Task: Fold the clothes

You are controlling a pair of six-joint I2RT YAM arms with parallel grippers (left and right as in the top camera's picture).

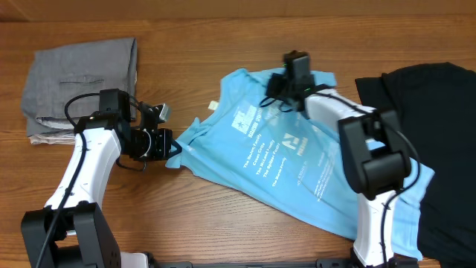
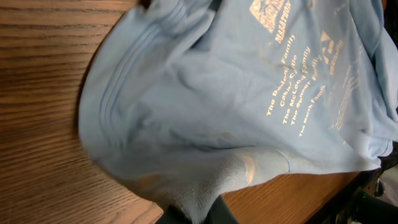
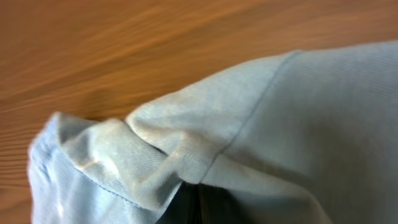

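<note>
**Mia:** Brown wood table [image 1: 223, 231], with a blue shirt [image 1: 282, 160] in the middle, words facing up. It spreads out toward the near right corner. What are the arms doing?

**Sam:** The left gripper [image 1: 172, 147] is squeezed tight on the tip of the sleeve that points to the left edge. The right gripper [image 1: 277, 95] is squeezed tight on cloth at the shirt's far side. I think it's the other sleeve or the shoulder. The close view only shows a bunch of blue cloth, so I'm not sure.

**Mia:** What could go wrong?

**Sam:** Each one has just a little bit of cloth. If an arm pulls fast, that bit could slip out. Then the shirt would flop down all crooked.

**Mia:** Anything else?

**Sam:** Yes. The shirt's bottom touches the black cloth [image 1: 439, 104] by the right edge. If the shirt gets dragged, the black cloth could get pulled along and bunch up.

**Mia:** And the right arm?

**Sam:** It reaches right over the shirt. If cloth gets folded that way, it could catch on the arm.

**Mia:** What if they both pull away from each other?

**Sam:** The shirt would go tight and stretch, and a sleeve could pop free.
</note>
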